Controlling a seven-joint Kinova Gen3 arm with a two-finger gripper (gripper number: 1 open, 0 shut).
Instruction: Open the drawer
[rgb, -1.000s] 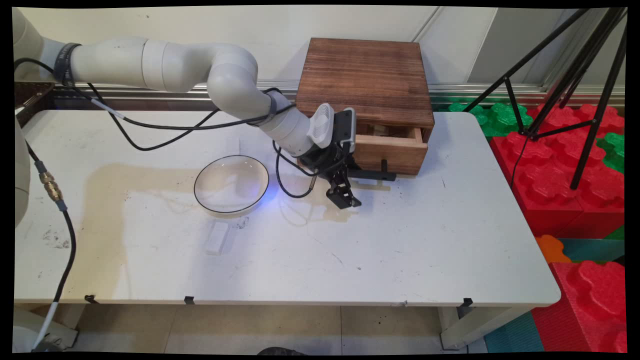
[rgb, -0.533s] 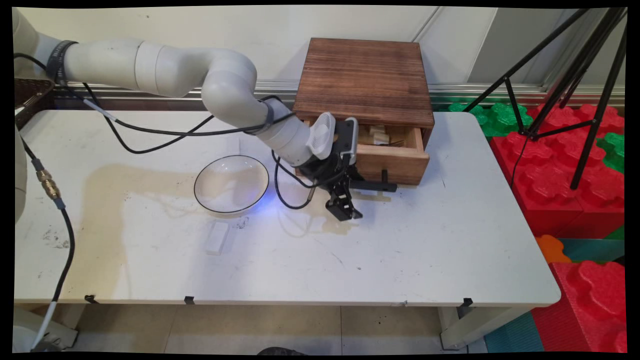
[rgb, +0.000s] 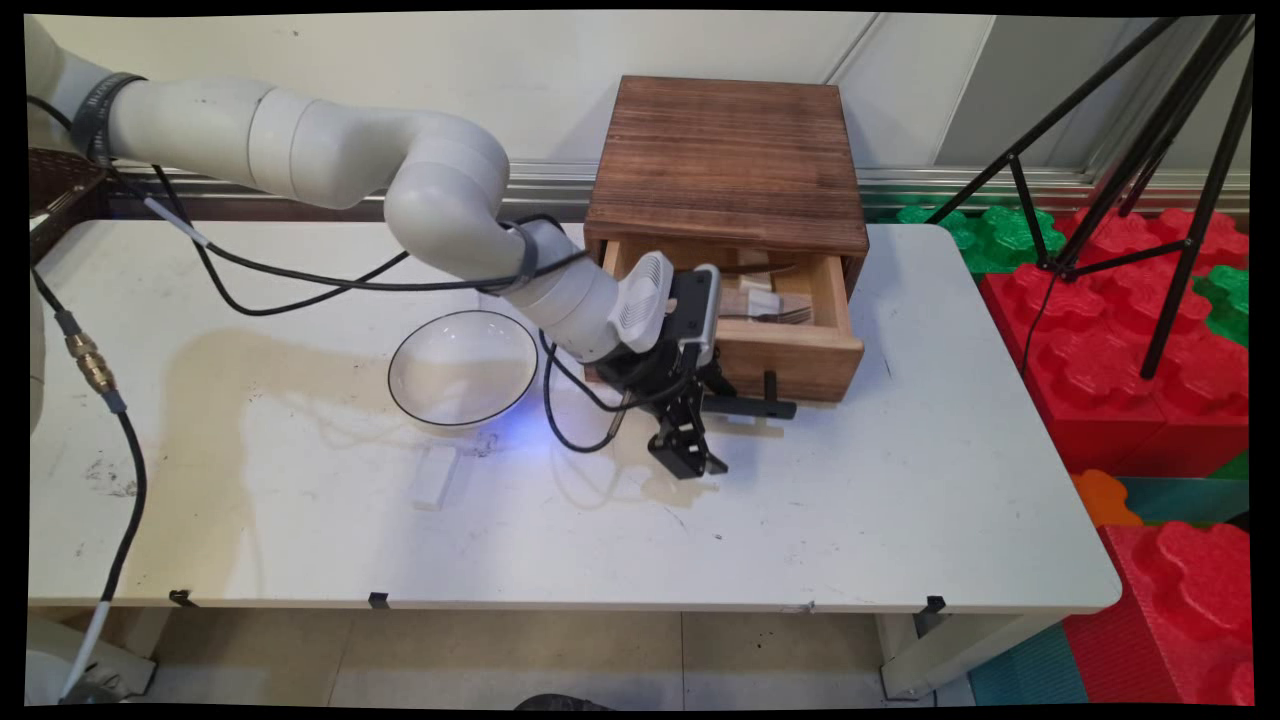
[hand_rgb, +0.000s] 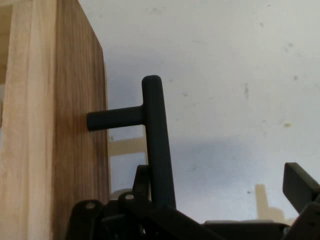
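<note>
Currently, the black two-finger tool (rgb: 690, 455) sits just right of the frame's centre in the main view, low over the white surface (rgb: 850, 500), with the black bar handle (rgb: 755, 406) of the light wooden drawer (rgb: 790, 355) between its jaws. The hand view shows the handle (hand_rgb: 156, 145) running down into the linkage, one finger close against its left side and the other finger (hand_rgb: 300, 187) standing well apart at the lower right. The tool is therefore spread wide, hooked behind the bar, not clenched on it.

Compared with the pictures one second and half a second earlier, the drawer projects further toward the lower edge of the frame from the dark brown wooden box (rgb: 725, 160). Its interior is now exposed, showing a metal fork (rgb: 785, 316) and pale block-shaped items whose kind cannot be told. The tool has moved lower in the frame with the handle.

A white bowl with a dark rim (rgb: 462, 368) rests left of the tool, and a small white rectangular block (rgb: 434, 475) lies below the bowl.
</note>
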